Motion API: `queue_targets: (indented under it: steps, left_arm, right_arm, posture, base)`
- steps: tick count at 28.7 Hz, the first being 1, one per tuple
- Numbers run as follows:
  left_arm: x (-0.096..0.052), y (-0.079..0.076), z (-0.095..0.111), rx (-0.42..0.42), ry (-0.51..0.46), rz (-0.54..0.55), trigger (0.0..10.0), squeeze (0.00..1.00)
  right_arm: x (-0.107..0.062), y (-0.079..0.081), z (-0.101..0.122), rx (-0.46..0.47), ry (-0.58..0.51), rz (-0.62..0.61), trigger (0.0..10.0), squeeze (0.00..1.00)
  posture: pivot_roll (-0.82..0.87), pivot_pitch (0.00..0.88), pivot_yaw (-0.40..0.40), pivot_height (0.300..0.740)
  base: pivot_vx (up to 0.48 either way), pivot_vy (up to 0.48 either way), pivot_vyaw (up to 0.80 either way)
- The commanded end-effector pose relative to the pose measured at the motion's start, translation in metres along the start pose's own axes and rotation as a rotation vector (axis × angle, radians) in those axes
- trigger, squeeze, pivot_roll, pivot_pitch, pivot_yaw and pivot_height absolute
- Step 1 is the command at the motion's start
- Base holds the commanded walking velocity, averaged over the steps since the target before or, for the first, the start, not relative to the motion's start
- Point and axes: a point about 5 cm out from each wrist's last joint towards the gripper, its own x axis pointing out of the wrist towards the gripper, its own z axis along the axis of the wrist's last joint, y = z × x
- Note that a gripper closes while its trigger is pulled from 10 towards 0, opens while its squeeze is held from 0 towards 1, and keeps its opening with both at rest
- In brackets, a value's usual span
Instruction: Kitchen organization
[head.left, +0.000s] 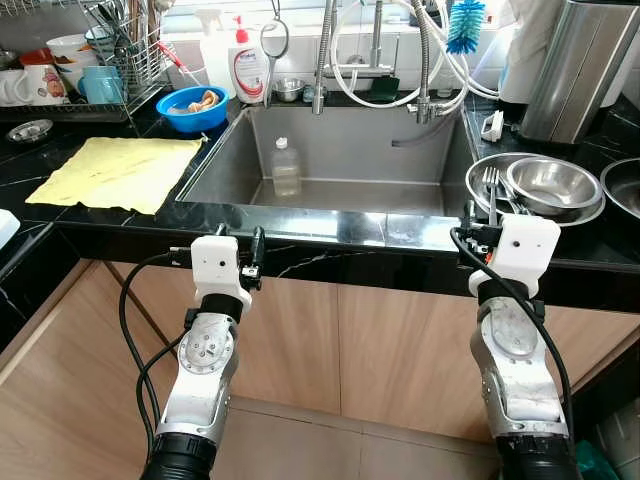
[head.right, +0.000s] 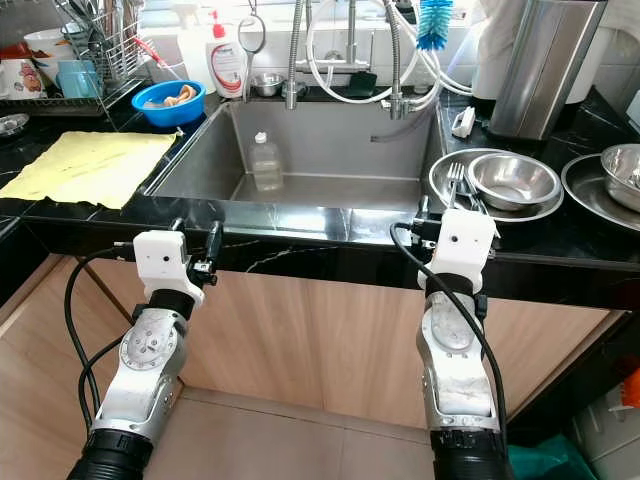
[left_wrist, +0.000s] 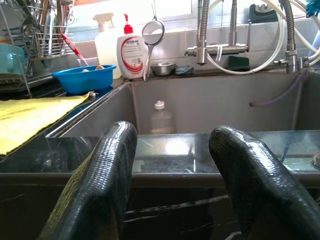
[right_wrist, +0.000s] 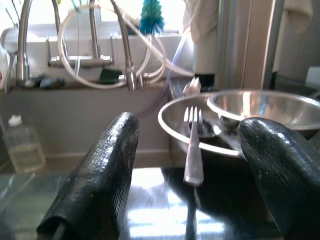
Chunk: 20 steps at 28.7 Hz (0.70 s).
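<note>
Kitchen counter (head.left: 330, 232) of black stone runs across, its front edge just ahead of both arms. At far left a yellow cloth (head.left: 118, 172) lies flat near that edge, a blue bowl (head.left: 192, 108) behind it. The left tool (head.left: 252, 258), fingers parted and grasping nothing, faces the sink (head.left: 350, 165), where a clear bottle (head.left: 286, 168) stands. The right tool (right_wrist: 187, 165), also released, faces a fork (right_wrist: 192, 145) leaning on the nested steel bowls (head.left: 540, 187).

Both silver arms reach forward toward 12 o'clock, wrists level. The left gripper (head.left: 256, 258) sits at about 11 o'clock, its fingers (left_wrist: 102, 180) parted. The right gripper (head.left: 468, 228) sits at about 1 o'clock, fingers (right_wrist: 100, 175) likewise spread, holding nothing.
</note>
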Motion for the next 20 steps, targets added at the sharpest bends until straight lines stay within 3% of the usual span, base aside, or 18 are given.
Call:
queue_targets:
  steps: [1,12,13,14,15,20]
  left_arm:
    - [-0.0006,0.0037,0.006,0.004,-0.018,0.01,10.0,0.0]
    - [-0.0036,0.0003,0.0063,-0.008,-0.012,0.017,10.0,0.0]
    - [-0.0039,-0.0002,0.006,-0.008,-0.011,0.018,10.0,0.0]
    - [-0.0039,-0.0002,0.006,-0.008,-0.011,0.018,10.0,0.0]
    - [-0.0041,-0.0005,0.0058,-0.009,-0.009,0.019,10.0,0.0]
    - [-0.0052,0.0007,0.0058,-0.01,-0.008,0.028,10.0,0.0]
  right_arm:
    - [0.0017,0.005,-0.0033,0.006,0.028,0.018,10.0,0.0]
    - [0.0049,0.0007,-0.0116,-0.013,0.069,-0.006,10.0,0.0]
    - [0.0054,0.0007,-0.0117,-0.022,0.07,-0.004,4.2,0.0]
    - [0.0054,0.0007,-0.0117,-0.022,0.07,-0.004,4.2,0.0]
    - [0.0061,0.0008,-0.0116,-0.024,0.07,-0.005,0.0,0.0]
    - [0.0085,0.0026,-0.0088,-0.016,0.058,0.002,0.0,0.0]
  posture:
    - [-0.15,0.0,0.055,0.74]
    - [-0.15,0.0,0.051,0.74]
    - [-0.15,0.0,0.049,0.74]
    - [-0.15,0.0,0.049,0.74]
    - [-0.15,0.0,0.048,0.74]
    - [-0.15,0.0,0.044,0.74]
  base:
    - [0.0,0.0,0.0]
    - [0.0,0.0,0.0]
    - [0.0,0.0,0.0]
    - [0.0,0.0,0.0]
    - [0.0,0.0,0.0]
    - [0.0,0.0,0.0]
